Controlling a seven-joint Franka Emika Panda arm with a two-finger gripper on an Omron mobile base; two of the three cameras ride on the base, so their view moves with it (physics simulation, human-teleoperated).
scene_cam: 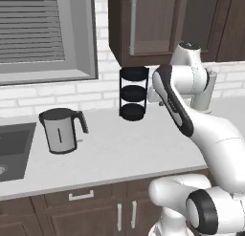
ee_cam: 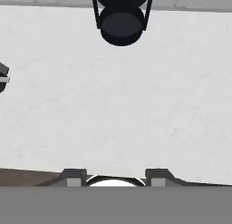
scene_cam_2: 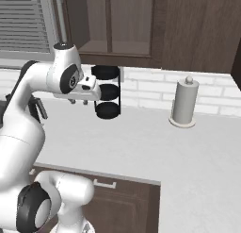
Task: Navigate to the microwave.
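Observation:
The microwave is out of view. My gripper (scene_cam_2: 78,102) hangs above the white counter (scene_cam_2: 141,142), a little in front of a black three-tier rack (scene_cam_2: 107,91). In the hand view its two fingertips (ee_cam: 72,177) stand wide apart at the bottom with nothing between them, so the gripper (ee_cam: 114,177) is open. The rack (ee_cam: 121,19) sits straight ahead at the top of that view. The top of the arm's wrist is high in front of the dark upper cabinets (scene_cam: 158,20).
A grey electric kettle (scene_cam: 60,130) stands on the counter (scene_cam: 124,149) beside the sink (scene_cam: 12,149), under a window with blinds (scene_cam: 43,34). A paper towel holder (scene_cam_2: 183,104) stands to the right by the brick wall. Dark drawers (scene_cam: 81,196) run below.

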